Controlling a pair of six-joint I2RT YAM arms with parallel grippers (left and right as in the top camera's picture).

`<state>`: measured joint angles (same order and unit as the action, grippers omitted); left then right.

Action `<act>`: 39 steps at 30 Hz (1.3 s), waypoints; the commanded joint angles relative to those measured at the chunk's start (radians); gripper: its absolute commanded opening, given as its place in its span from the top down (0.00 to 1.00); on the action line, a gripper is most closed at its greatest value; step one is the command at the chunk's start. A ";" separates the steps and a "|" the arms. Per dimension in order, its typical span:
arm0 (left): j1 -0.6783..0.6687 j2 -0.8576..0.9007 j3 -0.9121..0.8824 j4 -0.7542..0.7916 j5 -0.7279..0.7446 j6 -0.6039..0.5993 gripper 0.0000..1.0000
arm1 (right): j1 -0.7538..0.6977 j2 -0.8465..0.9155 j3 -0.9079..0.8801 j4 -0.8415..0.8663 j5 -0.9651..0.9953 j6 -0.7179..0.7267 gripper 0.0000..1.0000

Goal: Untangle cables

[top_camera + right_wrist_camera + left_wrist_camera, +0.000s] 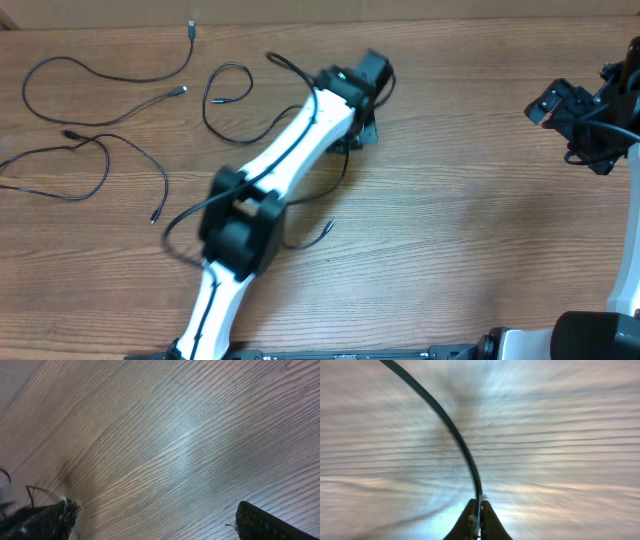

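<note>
The left gripper (pixel 480 521) has its two dark fingertips pressed together on a thin black cable (pixel 466 452). From between the jaws the cable rises straight ahead, then sweeps in a long arc up and to the left. Beyond lies the blurred wood-grain table (pixel 560 435).

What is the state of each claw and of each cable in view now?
held cable: pinched at one spot, the rest curving away.
left claw: shut on held cable.
right claw: open, empty.
other cables: lying loose, spread out, ungripped.
</note>
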<state>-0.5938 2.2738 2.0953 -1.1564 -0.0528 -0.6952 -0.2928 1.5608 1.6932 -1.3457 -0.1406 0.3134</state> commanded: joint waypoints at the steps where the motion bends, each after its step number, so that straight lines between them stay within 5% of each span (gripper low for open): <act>1: 0.006 -0.206 0.039 -0.007 -0.041 0.062 0.96 | 0.000 0.002 0.008 0.005 0.006 -0.003 0.00; 10: 0.037 -0.399 0.039 -0.045 -0.082 0.064 0.96 | 0.000 0.002 0.008 0.005 0.006 -0.003 0.00; 20: 0.056 -0.293 0.029 -0.008 -0.085 0.004 0.83 | 0.000 0.002 0.008 0.005 0.006 -0.003 0.00; 22: 0.056 -0.243 0.029 0.011 -0.085 -0.030 0.71 | 0.000 0.002 0.008 0.005 0.006 -0.003 0.00; 24: 0.056 -0.193 0.029 0.029 -0.084 -0.067 0.33 | 0.000 0.002 0.008 0.005 0.006 -0.003 0.00; 25: 0.056 -0.165 0.029 0.041 -0.077 -0.083 0.28 | 0.000 0.002 0.008 0.005 0.006 -0.003 0.00; 31: 0.057 -0.035 0.029 0.138 -0.070 -0.090 0.11 | 0.000 0.002 0.008 0.005 0.006 -0.003 0.00; 39: 0.063 0.102 0.029 0.243 -0.113 -0.100 0.02 | 0.000 0.002 0.008 0.005 0.006 -0.003 0.00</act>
<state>-0.5365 2.3257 2.1269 -0.9245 -0.1249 -0.7795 -0.2928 1.5608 1.6932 -1.3453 -0.1410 0.3141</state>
